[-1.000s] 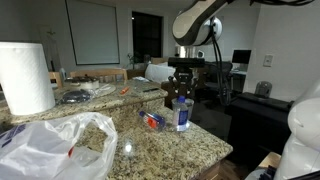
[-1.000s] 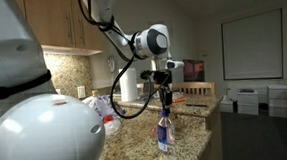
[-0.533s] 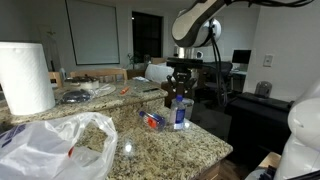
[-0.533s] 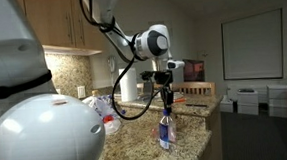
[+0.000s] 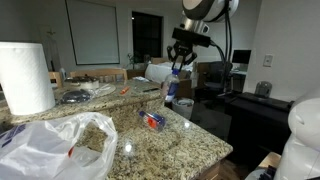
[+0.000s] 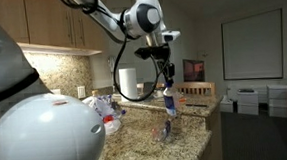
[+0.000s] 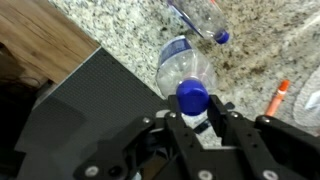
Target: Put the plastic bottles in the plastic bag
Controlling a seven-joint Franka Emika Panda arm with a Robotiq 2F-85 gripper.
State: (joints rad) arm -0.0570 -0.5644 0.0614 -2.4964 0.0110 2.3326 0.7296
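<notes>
We see one bottle in the air with the gripper clenched on its cap, well apart from the bag.

From the left in an exterior view, the paper towel roll (image 5: 25,77) stands upright on the granite counter (image 5: 190,145), and the plastic bag (image 5: 60,145) lies crumpled in front of it at the near edge. A second bottle (image 5: 152,120) lies on its side near the middle of the counter, apart from the bag. Right of it the gripper (image 5: 180,62) hangs high above the stone, and the held bottle (image 6: 170,98) dangles upright beneath it, touching nothing else. In the wrist view we find the fingers (image 7: 178,125) pressed on either side of its blue cap (image 7: 193,96), with an orange pen (image 7: 280,97) on the counter to the right.
</notes>
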